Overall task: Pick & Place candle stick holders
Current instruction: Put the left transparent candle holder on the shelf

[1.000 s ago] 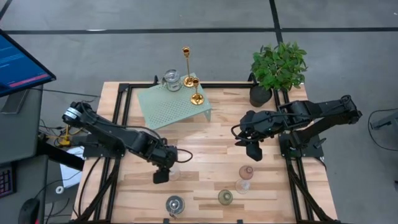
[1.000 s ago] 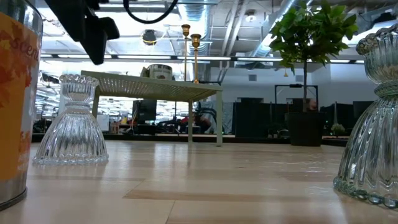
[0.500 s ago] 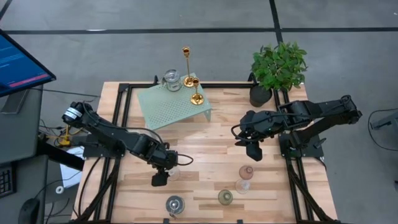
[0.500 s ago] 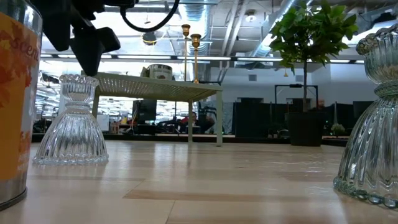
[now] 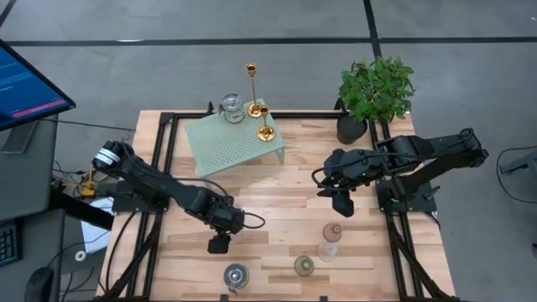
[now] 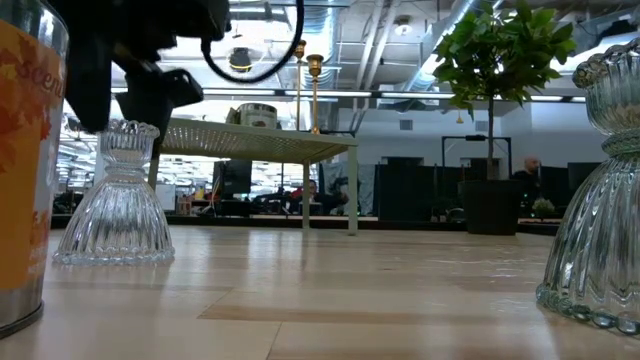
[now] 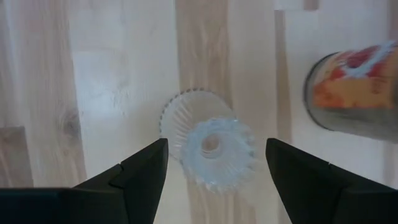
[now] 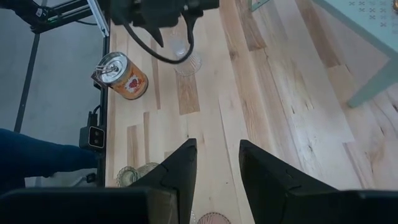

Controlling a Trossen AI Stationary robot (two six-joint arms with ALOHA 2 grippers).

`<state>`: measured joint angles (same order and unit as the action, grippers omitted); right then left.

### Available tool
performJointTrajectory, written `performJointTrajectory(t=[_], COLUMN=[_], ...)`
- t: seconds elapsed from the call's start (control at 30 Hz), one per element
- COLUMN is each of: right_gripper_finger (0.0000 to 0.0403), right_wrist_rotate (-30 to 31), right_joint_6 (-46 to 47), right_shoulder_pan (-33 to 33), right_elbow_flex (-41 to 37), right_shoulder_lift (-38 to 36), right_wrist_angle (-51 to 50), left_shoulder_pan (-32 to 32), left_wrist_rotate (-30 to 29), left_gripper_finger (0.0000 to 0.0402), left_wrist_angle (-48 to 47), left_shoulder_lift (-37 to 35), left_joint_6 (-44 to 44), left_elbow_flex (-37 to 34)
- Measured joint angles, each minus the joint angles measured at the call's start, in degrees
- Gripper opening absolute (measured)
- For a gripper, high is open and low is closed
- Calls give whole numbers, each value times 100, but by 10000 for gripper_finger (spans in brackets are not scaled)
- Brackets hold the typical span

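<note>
A clear ribbed glass candle stick holder [image 7: 210,149] stands upright on its wide base on the wooden table [image 5: 285,189], left of the middle. My left gripper [image 7: 216,146] hangs open just above it, one finger on either side of its rim [image 6: 126,128], without touching. My right gripper [image 5: 342,204] hovers open over the table's right half with nothing between its fingers [image 8: 217,146]. A tall gold candlestick [image 5: 251,88], a short gold one [image 5: 265,123] and a glass cup [image 5: 231,108] stand on the mint-green rack [image 5: 226,143].
Near the front edge stand a pink glass holder [image 5: 332,232], a clear one [image 5: 327,250], a greenish one [image 5: 304,266] and an orange can [image 5: 236,276] close to my left gripper. A potted plant [image 5: 373,92] is at the far right. The middle of the table is bare wood.
My left gripper has come down and a little toward the table's near edge, over the clear ribbed holder, rolling slightly as it sank; its fingers have stayed open.
</note>
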<state>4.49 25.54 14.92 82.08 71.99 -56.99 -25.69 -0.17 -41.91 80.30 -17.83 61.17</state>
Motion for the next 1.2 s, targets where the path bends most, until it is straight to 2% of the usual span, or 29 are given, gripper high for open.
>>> performJointTrajectory(t=[0.27, 0.63, 1.0, 1.2], right_gripper_finger=[111, 111, 111, 111], right_wrist_rotate=[0, 0, 2, 0], right_joint_6=[0, -2, -2, -2], right_shoulder_pan=[0, 0, -59, -57], right_elbow_flex=[0, 0, 0, 0], right_shoulder_lift=[0, 0, 0, 0], right_wrist_angle=[2, 2, 4, 6], left_shoulder_pan=[19, 8, 25, 27], left_wrist_rotate=[-23, -5, -47, -495], left_gripper_finger=[261, 169, 168, 168], left_wrist_angle=[37, 211, 249, 241], left_shoulder_lift=[71, 63, 34, -341], left_joint_6=[-190, -194, -216, -599], left_elbow_flex=[0, 3, 4, 0])
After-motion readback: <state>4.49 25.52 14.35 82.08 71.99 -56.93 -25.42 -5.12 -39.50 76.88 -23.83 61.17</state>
